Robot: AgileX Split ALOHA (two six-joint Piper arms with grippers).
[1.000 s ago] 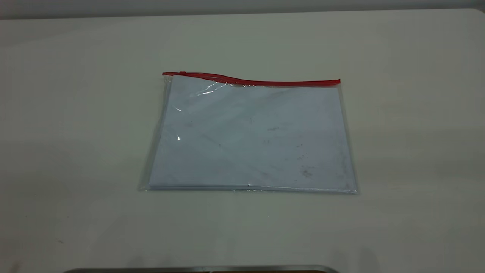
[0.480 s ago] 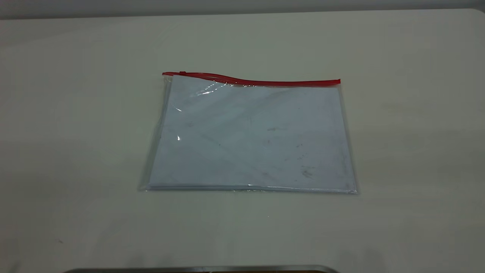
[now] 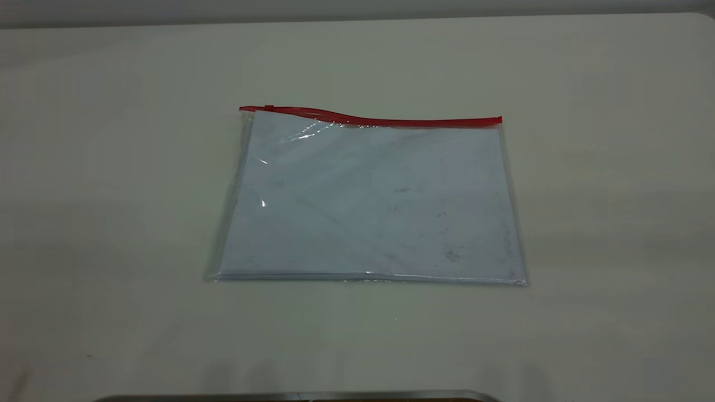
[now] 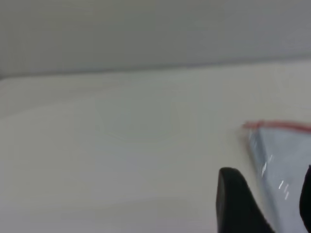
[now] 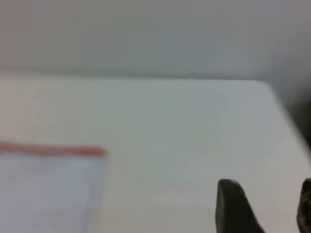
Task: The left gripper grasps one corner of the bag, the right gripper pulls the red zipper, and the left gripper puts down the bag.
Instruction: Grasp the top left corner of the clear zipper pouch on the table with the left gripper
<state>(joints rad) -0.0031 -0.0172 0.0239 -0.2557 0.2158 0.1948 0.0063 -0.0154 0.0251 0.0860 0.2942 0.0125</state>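
The bag lies flat on the pale counter, a clear pouch with smudged white paper sheets showing through its plastic. The red zipper runs the whole length of the bag's far long edge, bowing up a little toward the left end, where its small slider tab sits close to the corner of the bag. The opposite end of the red strip stops at the bag's far right corner. A strip of grey metal edge shows on the near side of the bag, well apart from it.

Neither arm appears in the exterior view. In the left wrist view the left hand hangs above the counter near the zipper end of the bag; its two dark fingers stand spread, one finger over bare counter beside the bag and the other only just showing, with bag plastic visible in the gap and nothing gripped. The red zipper shows beyond the fingers.

In the right wrist view the right hand is over bare counter, apart from the bag and from the end of the red zipper. Its fingers are parted too, with only counter between them
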